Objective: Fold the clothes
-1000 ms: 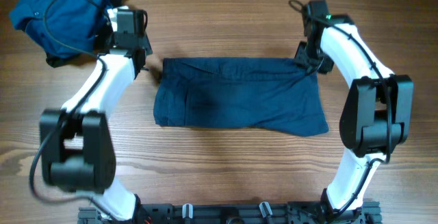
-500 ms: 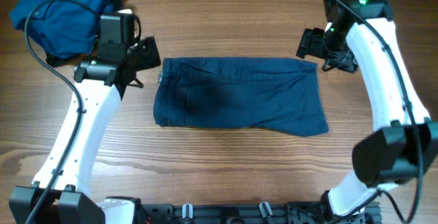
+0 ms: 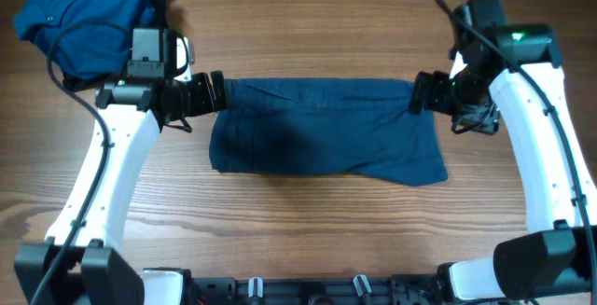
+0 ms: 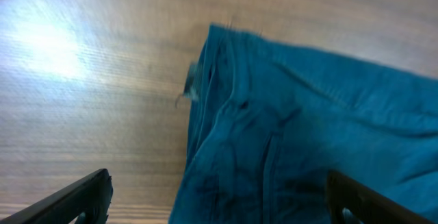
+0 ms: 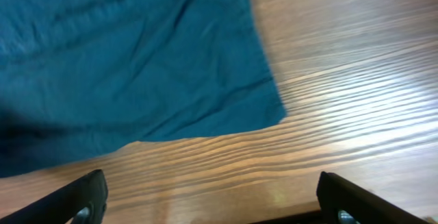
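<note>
Hovering wide and empty, both jaws flank the blue garment (image 3: 326,130); likely next, each pinches its corner nearest the robot's own desk edge to fold.

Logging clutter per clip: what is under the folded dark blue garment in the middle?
The wooden table shows around the folded garment, which lies flat on it. Anything beneath is hidden by the cloth.

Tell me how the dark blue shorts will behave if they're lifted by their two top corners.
Probably floppy: the dark blue shorts lie flat with soft creases, so the middle would likely sag between the left gripper and right gripper. Likely light: they lie thin on the table. The stacked layers may slide apart when raised.
</note>
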Controlling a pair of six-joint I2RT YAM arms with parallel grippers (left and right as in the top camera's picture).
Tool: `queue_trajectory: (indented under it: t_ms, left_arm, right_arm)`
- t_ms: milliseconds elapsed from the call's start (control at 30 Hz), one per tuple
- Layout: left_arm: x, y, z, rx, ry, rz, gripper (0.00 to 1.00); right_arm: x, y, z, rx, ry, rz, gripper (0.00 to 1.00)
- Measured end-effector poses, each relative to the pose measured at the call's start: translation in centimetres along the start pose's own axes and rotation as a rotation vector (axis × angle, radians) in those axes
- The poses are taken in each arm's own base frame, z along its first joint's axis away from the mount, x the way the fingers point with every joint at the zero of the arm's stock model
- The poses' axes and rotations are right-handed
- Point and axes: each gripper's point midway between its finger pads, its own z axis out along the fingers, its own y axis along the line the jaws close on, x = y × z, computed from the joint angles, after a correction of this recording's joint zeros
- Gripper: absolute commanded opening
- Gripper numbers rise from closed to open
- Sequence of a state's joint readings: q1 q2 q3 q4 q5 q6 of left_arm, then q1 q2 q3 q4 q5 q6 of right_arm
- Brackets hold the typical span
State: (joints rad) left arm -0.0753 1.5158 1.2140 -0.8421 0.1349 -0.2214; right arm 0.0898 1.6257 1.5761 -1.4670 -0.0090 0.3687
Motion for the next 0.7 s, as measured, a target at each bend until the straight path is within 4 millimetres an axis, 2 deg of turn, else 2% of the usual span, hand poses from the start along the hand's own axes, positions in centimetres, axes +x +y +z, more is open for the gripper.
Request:
queue_trajectory:
  t_ms: [200, 267, 467, 700]
  left_arm:
    - [2.5, -0.4, 3.2, 0.054, 0.14, 0.001, 1.0]
    - [3.0, -0.8, 3.8, 0.083, 0.171, 0.012, 1.0]
    - [4.5, -1.0, 6.2, 0.12, 0.262, 0.027, 1.0]
    - [5.7, 0.0, 9.5, 0.108, 0.34, 0.025, 1.0]
  right_arm:
    - [1.3, 0.5, 3.8, -0.037, 0.067, -0.011, 0.97]
    - [1.7, 0.6, 4.5, -0.043, 0.083, -0.014, 0.97]
    - [2.2, 0.7, 5.2, -0.052, 0.107, -0.019, 0.97]
    - [2.5, 1.3, 5.1, -0.093, 0.12, -0.044, 0.92]
